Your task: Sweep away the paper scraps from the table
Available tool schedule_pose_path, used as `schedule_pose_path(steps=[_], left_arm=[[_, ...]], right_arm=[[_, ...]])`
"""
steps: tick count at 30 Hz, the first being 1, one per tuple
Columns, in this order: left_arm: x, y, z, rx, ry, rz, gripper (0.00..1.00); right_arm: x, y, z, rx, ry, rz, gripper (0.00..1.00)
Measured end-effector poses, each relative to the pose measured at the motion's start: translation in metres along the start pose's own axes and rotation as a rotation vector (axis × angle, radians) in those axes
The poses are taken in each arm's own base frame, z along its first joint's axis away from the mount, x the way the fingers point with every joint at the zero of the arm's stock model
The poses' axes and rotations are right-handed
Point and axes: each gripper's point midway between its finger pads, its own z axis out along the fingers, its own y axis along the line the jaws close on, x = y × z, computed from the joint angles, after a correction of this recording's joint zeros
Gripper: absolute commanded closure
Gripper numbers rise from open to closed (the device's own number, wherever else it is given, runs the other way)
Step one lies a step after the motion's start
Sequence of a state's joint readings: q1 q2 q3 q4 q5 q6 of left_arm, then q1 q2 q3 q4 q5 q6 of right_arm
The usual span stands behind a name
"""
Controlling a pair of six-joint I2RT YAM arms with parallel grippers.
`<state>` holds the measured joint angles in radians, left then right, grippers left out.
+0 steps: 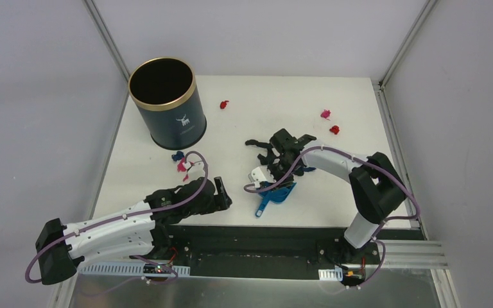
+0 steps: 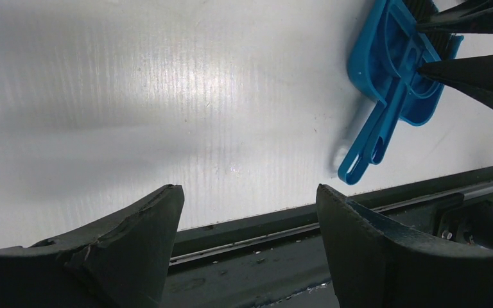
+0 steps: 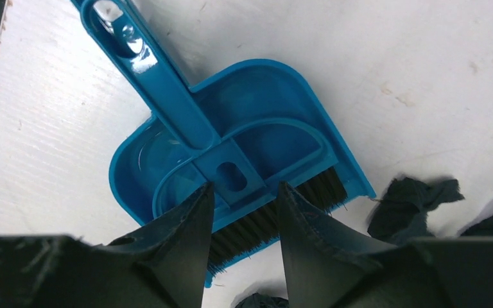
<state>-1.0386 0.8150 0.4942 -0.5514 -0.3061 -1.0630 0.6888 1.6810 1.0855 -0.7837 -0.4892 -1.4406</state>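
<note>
My right jaws are part open just above the blue plastic hand brush (image 3: 231, 174) with black bristles, which lies nested in the blue plastic dustpan (image 3: 135, 173) near the front of the flat white surface (image 1: 334, 199). My left jaws stand wide with nothing between them, low over bare surface by the black front rail (image 2: 263, 226). The tiny crumpled paper scraps (image 1: 224, 104) lie scattered. Red and pink ones are toward the far side, blue and pink ones beside the dark navy gold-rimmed bin (image 1: 167, 109), and black ones just beside the dustpan's lip.
</note>
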Motion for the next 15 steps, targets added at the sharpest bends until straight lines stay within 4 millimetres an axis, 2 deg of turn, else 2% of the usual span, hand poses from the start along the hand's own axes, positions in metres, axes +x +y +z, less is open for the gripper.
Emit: schedule_pose_path(steps=[8, 15], left_arm=[[-0.009, 0.001, -0.003, 0.009, -0.026, -0.028, 0.21], [-0.014, 0.005, -0.001, -0.003, -0.039, -0.046, 0.21]], right_arm=[[0.009, -0.001, 0.010, -0.096, 0.058, -0.119, 0.47], [0.003, 0.001, 0.013, -0.131, 0.071, -0.203, 0.48]])
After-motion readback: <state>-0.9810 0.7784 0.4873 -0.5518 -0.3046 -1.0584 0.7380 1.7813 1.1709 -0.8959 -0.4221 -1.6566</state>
